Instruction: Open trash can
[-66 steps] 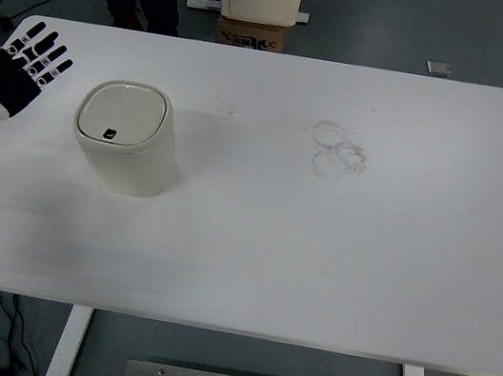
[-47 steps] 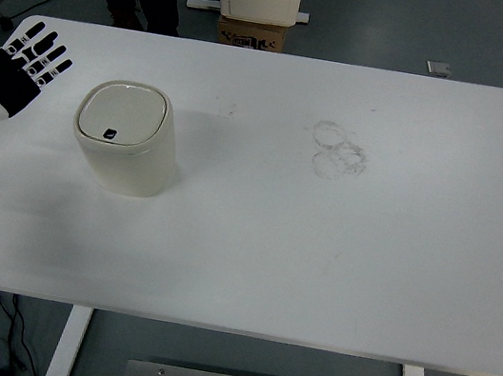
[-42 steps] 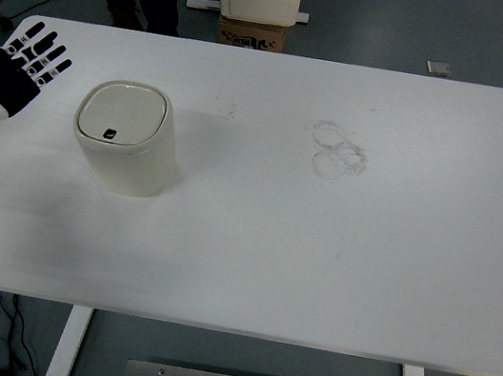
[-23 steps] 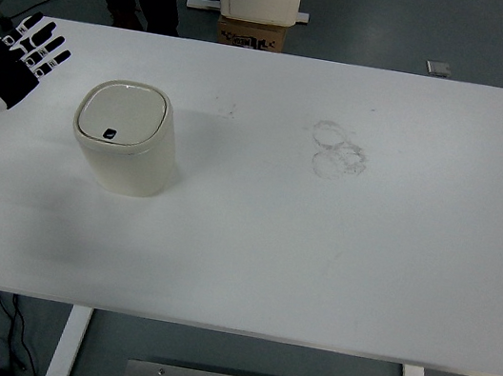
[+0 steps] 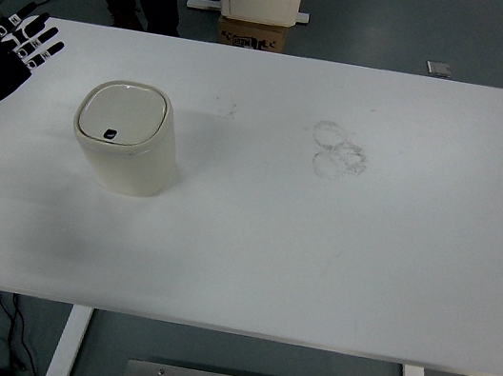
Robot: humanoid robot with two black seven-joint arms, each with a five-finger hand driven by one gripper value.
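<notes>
A cream trash can (image 5: pixel 127 136) is standing lid-shut on the left of the white desk (image 5: pixel 339 241), as the robot's left hand (image 5: pixel 10 53) is hovering far-left, fingers spread, holding nothing. A good opening likely means pressing the lid's near-edge latch squarely.

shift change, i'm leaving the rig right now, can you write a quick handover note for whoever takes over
Left robot hand: open, fingers spread, holding nothing, at the table's far left edge, clear of the trash can.
Right robot hand: not in view.
Trash can: upright on the left part of the table, lid closed and flat.
Done: nothing on the can yet; no contact.
Left: bring the left robot hand over to the can and open the lid, probably by the small dark tab on its near edge.
</notes>
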